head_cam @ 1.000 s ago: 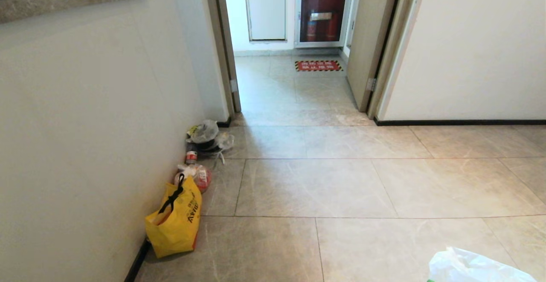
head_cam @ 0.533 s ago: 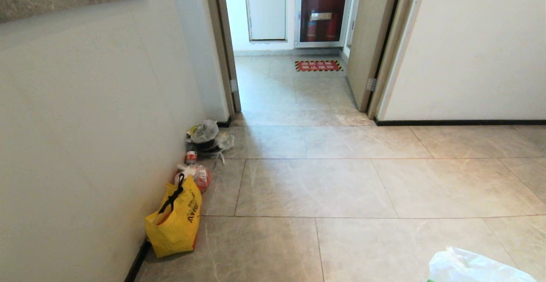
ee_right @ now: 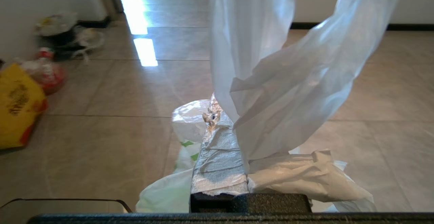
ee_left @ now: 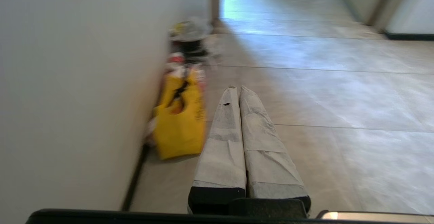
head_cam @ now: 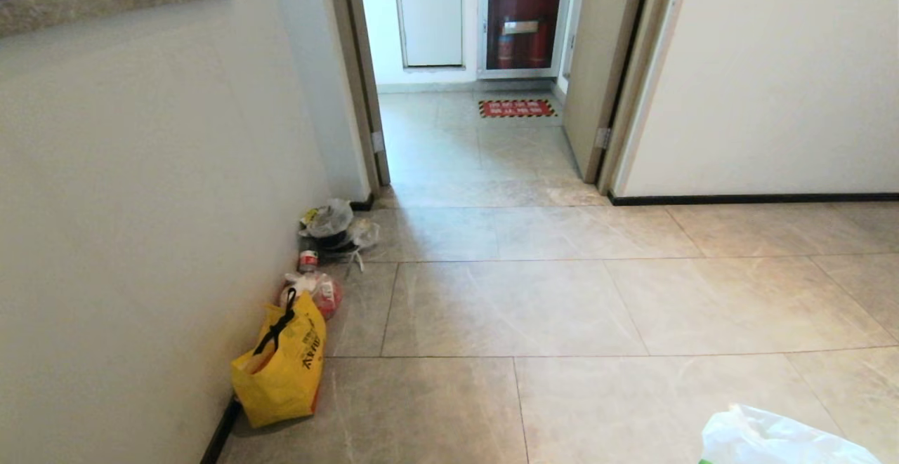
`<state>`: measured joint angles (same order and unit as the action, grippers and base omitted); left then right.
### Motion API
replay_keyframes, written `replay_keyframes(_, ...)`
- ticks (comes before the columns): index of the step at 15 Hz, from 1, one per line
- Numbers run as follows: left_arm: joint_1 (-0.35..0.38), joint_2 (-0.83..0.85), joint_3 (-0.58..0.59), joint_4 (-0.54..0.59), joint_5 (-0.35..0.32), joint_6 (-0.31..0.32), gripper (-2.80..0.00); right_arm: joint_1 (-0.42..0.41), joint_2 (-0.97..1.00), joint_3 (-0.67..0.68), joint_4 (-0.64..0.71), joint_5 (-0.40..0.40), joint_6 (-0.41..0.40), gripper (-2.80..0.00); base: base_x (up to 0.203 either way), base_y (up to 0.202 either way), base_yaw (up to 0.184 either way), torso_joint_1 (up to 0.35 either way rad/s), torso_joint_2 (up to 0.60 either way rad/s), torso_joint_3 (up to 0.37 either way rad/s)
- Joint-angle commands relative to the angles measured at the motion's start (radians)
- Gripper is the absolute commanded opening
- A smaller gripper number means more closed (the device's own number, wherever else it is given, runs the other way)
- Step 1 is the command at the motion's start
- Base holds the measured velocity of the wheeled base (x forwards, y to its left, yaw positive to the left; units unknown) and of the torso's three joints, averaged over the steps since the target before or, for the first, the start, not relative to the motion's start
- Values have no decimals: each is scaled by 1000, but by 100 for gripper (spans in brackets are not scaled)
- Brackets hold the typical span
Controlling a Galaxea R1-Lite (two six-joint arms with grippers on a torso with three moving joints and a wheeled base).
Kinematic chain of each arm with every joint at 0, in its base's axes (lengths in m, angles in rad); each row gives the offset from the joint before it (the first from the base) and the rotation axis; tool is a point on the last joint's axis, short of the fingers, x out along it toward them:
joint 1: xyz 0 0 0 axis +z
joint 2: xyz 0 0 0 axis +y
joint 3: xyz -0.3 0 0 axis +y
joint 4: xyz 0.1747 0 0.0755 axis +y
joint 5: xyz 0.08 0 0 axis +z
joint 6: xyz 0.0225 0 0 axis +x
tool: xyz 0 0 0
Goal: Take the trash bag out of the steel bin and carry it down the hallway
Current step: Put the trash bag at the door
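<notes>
Turning slightly right, the robot brings the doorway a touch further left in its view. Its right gripper (ee_right: pixel 222 115) is clamped on the trash bag (ee_right: pixel 281 81), already out of the bin; the left gripper (ee_left: pixel 236 92) rides closed and empty. Most of the hallway (head_cam: pixel 534 295) remains.

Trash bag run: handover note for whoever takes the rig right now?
Right end effector: shut on the thin translucent white plastic trash bag, which hangs from it.
Left end effector: shut, empty, idle.
Steel bin: not in view; bag is already out.
Robot stands on the grey tiled hallway floor; yellow bag with black handles and litter sit along the left wall.
Left: carry the bag on down the hallway.
</notes>
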<state>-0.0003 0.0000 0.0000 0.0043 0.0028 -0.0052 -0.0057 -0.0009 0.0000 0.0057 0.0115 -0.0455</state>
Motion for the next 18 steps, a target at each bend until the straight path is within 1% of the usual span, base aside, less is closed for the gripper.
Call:
replay_keyframes(1, 0, 0, 0, 0, 0, 1, -280, 0, -1, 0, -1, 1, -2, -280, -3, 5, -124, 5, 2, 1)
replay_keyframes(12, 0, 0, 0, 0, 0, 2, -280, 0, -1, 0, -1, 2, -10, -280, 0, 10, -168, 2, 2, 4)
replay_keyframes(14, 0, 0, 0, 0, 0, 4, -280, 0, -1, 0, 0, 2, -10, -280, 1, 2, -95, 2, 2, 0)
replay_keyframes(18, 0, 0, 0, 0, 0, 4, -280, 0, -1, 0, -1, 2, -8, -280, 0, 0, 0, 0, 0, 0)
